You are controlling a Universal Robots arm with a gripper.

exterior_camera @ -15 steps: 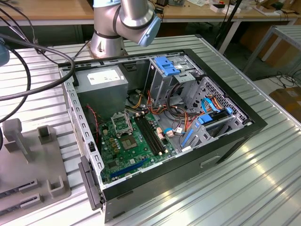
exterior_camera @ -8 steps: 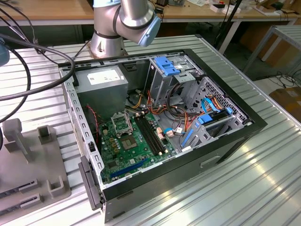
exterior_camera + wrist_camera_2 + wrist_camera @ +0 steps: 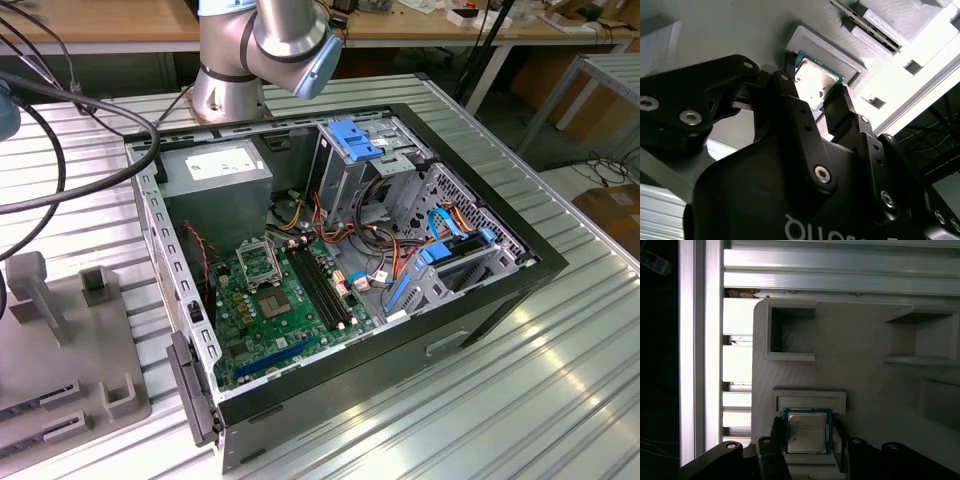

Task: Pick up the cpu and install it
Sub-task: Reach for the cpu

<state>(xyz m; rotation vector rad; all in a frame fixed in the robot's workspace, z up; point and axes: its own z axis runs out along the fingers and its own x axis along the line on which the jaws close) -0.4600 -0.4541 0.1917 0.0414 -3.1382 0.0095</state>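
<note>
Gripper (image 3: 809,424) jaws stood narrow, just beside two opposite edges of the cpu (image 3: 807,437), seemingly squared up for an even pinch. It lay flat in the raised nest (image 3: 810,399) of a grey fixture plate (image 3: 45,365), at eight o'clock from the computer case (image 3: 540,265).

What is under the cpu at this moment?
The cpu lies in a shallow raised grey holder on the grey fixture plate. The holder's floor beneath the cpu is covered, so it cannot be seen.
</note>
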